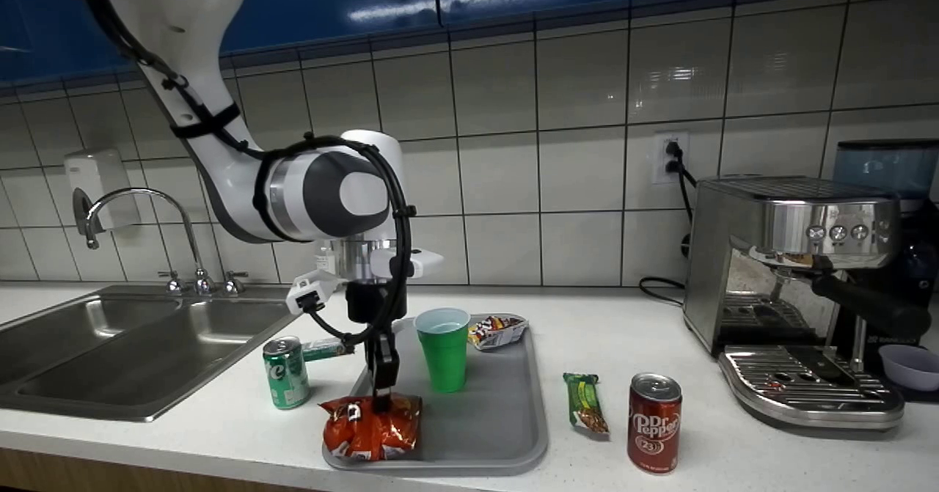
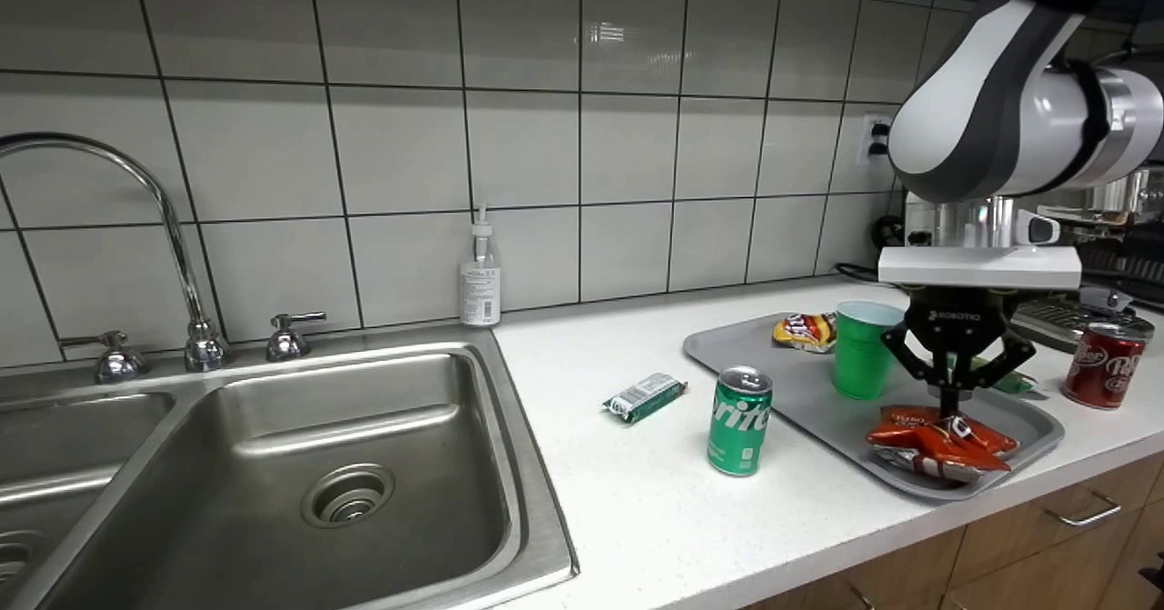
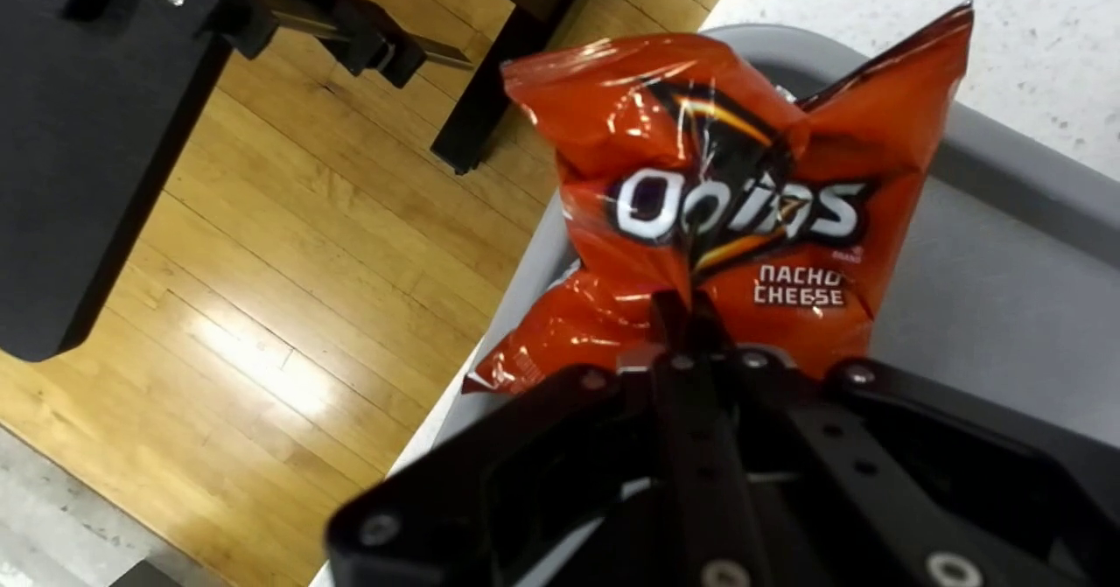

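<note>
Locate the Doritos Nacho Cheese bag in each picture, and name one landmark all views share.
An exterior view: Doritos Nacho Cheese bag left of centre, near the bottom.
An exterior view: bag at lower right.
Wrist view: bag in the upper middle, slightly right.
Shared landmark: gray tray beneath the bag.

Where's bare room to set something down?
Bare in an exterior view: gray tray right of the Doritos bag; counter between tray and espresso machine, behind the Dr Pepper can. Crowded: the tray's near-left corner, where the gripper holds the bag near the Sprite can.
</note>
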You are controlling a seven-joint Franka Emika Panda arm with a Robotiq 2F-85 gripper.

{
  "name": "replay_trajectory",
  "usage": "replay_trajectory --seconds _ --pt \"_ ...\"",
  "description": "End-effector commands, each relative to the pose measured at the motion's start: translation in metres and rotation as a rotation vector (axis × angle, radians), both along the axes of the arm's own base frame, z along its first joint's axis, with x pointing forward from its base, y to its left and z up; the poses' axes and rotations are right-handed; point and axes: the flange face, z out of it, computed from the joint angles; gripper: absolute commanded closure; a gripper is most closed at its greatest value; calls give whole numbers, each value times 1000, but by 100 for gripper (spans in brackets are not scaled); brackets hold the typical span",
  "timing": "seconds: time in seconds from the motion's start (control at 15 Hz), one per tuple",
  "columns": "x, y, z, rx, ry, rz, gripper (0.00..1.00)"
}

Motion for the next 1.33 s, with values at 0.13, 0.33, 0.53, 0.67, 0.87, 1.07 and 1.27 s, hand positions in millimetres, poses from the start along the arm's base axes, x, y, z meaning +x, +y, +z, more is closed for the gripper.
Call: replay_trajectory --seconds 0.13,0.33,0.53,0.67,0.87,1.07,1.27 --pt "1 10 6 -16 -23 16 100" --pt "5 15 13 -9 -38 30 100" --pt "10 21 24 -6 -59 49 100" --pt "15 24 34 0 -78 60 100" --pt "20 33 48 5 -109 86 100" --pt "24 42 61 7 -138 112 100" --pt "29 51 76 8 -173 136 100"
